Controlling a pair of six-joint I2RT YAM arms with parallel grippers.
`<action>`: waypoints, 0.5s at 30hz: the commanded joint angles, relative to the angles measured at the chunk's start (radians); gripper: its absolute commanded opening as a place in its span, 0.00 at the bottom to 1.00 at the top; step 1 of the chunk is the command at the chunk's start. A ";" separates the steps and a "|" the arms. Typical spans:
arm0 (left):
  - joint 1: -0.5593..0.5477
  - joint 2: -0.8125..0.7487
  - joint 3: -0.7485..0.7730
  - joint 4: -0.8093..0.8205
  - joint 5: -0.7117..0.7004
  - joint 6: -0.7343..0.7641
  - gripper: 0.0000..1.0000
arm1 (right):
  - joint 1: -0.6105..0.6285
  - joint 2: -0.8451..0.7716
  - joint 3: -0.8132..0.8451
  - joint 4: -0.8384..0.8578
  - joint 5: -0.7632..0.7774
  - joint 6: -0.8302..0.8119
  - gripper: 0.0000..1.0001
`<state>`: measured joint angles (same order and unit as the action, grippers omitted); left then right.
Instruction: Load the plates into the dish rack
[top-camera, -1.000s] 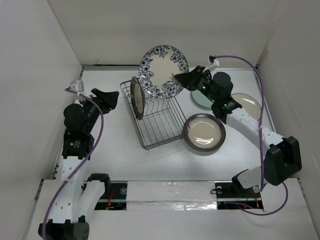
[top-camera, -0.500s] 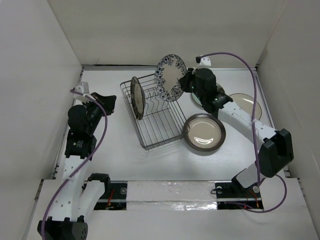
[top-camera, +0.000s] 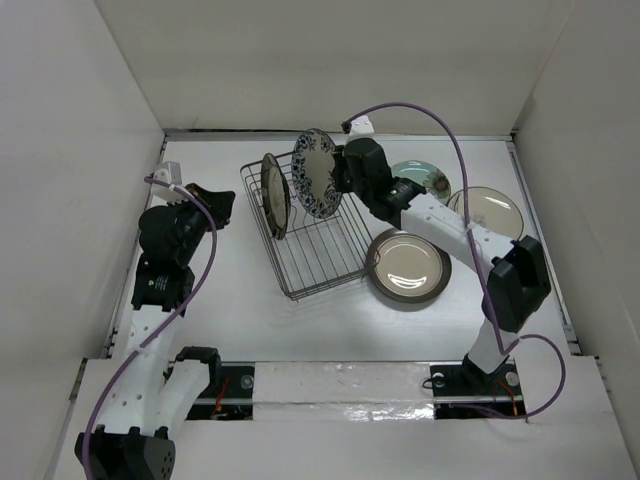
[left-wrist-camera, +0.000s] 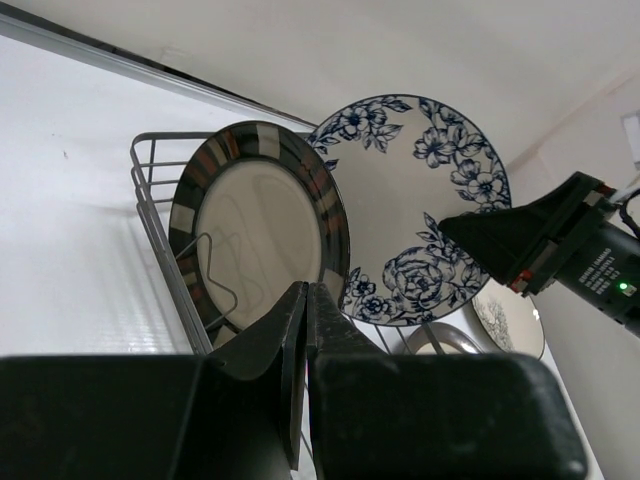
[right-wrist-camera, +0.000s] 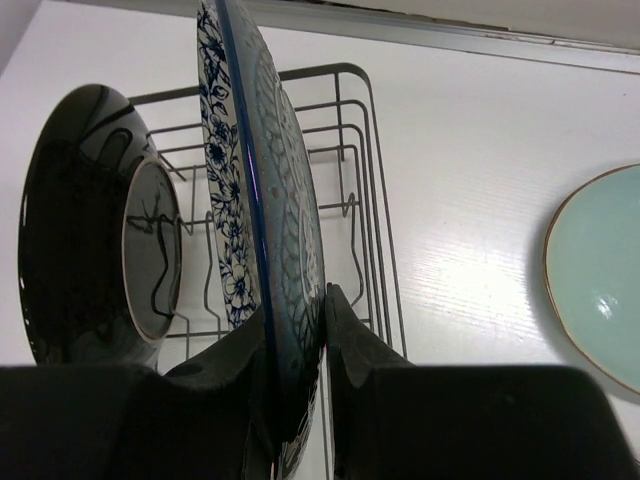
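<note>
Floral plate (right-wrist-camera: 272, 200) rim inside right pincer (right-wrist-camera: 295, 308)

Bright, even overhead light; white surface (top-camera: 230, 300) nearly blown out. Shadows soft, short. Mirror-like reflections on dark plate (right-wrist-camera: 70, 220). Wrist-view foregrounds dark, blurred.

No legible text, labels or numbers
</note>
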<state>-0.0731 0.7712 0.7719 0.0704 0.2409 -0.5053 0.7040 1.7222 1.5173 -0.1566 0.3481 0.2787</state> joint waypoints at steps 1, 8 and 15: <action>-0.005 0.003 0.010 0.043 0.027 0.011 0.00 | 0.014 0.002 0.136 0.097 0.066 -0.022 0.00; -0.005 0.000 0.010 0.043 0.034 0.011 0.00 | 0.051 0.085 0.208 0.040 0.127 -0.046 0.00; -0.005 0.000 0.010 0.037 0.024 0.016 0.00 | 0.109 0.157 0.290 -0.024 0.221 -0.072 0.00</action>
<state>-0.0731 0.7738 0.7719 0.0700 0.2584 -0.5045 0.7883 1.8866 1.6989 -0.2565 0.4732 0.2321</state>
